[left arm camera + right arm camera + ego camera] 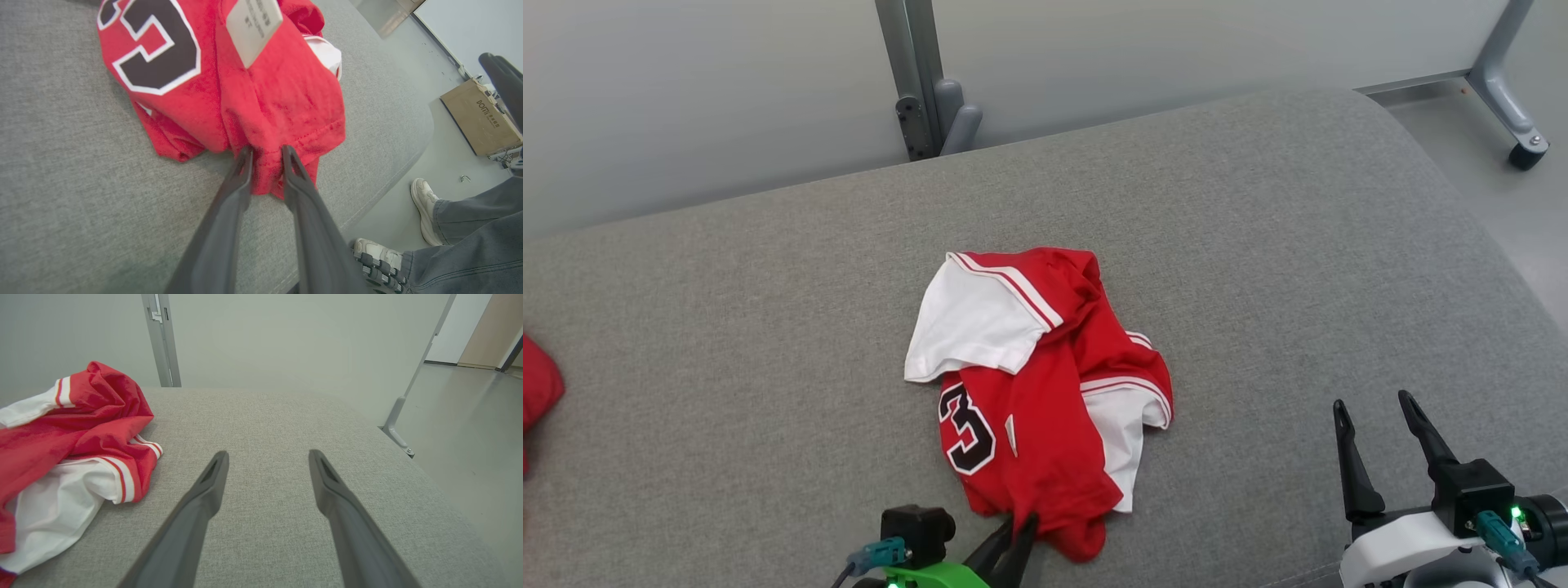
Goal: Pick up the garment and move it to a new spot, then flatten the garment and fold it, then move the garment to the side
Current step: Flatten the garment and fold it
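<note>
Garment: crumpled on our grey cushion.
Left gripper: we pinch its near hem.
Right gripper: spread wide, holding nothing.

My left gripper has a bright green shell, while my right gripper has a white shell with a black round part behind it. Each carries a boxy black block on top. Beside it sits a teal plug trailing a dark cable, and a small green light glows nearby. The fingers on both are long, matte and dark grey, narrowing to points, and each has a shallow slot near its tip.
</note>
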`<state>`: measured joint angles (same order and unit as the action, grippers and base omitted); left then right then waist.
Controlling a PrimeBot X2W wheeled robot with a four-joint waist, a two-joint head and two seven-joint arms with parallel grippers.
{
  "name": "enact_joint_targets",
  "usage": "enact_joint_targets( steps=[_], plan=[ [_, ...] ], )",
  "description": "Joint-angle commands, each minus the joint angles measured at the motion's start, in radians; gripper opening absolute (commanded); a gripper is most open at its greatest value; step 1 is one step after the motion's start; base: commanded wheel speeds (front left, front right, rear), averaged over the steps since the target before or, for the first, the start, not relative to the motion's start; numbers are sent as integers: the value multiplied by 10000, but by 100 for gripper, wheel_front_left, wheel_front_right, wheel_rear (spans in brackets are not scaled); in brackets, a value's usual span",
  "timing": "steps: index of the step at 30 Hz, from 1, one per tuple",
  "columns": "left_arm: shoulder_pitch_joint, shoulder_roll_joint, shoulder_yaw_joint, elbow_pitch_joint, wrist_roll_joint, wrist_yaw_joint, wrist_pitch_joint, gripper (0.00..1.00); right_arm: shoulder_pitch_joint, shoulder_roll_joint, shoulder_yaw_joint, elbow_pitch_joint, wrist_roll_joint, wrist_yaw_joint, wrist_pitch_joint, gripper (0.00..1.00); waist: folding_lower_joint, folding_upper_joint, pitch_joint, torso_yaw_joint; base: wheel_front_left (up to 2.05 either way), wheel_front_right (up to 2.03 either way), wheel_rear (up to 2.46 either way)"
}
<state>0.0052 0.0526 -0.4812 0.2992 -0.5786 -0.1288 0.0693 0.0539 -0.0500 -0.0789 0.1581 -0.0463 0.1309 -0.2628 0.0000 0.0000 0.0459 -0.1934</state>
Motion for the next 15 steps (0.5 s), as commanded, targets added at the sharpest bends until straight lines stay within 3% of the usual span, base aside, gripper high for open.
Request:
enact_joint_targets(
  steps=[1,8,15],
  plan=[
    [-206,117,0,45,-12,-17,-60,0,-126,-12,-13,9,91,-3,-31,100,0,0,-3,12,0,0,0],
    [-330,834,64,-474,-257,-23,203,0,7,-14,-10,62,123,-3,-31,100,0,0,-185,88,0,0,0],
    [-730,2989,939,-1895,-225,53,1470,0,112,-13,-67,92,203,-3,-31,100,0,0,-288,245,0,0,0]
  ],
)
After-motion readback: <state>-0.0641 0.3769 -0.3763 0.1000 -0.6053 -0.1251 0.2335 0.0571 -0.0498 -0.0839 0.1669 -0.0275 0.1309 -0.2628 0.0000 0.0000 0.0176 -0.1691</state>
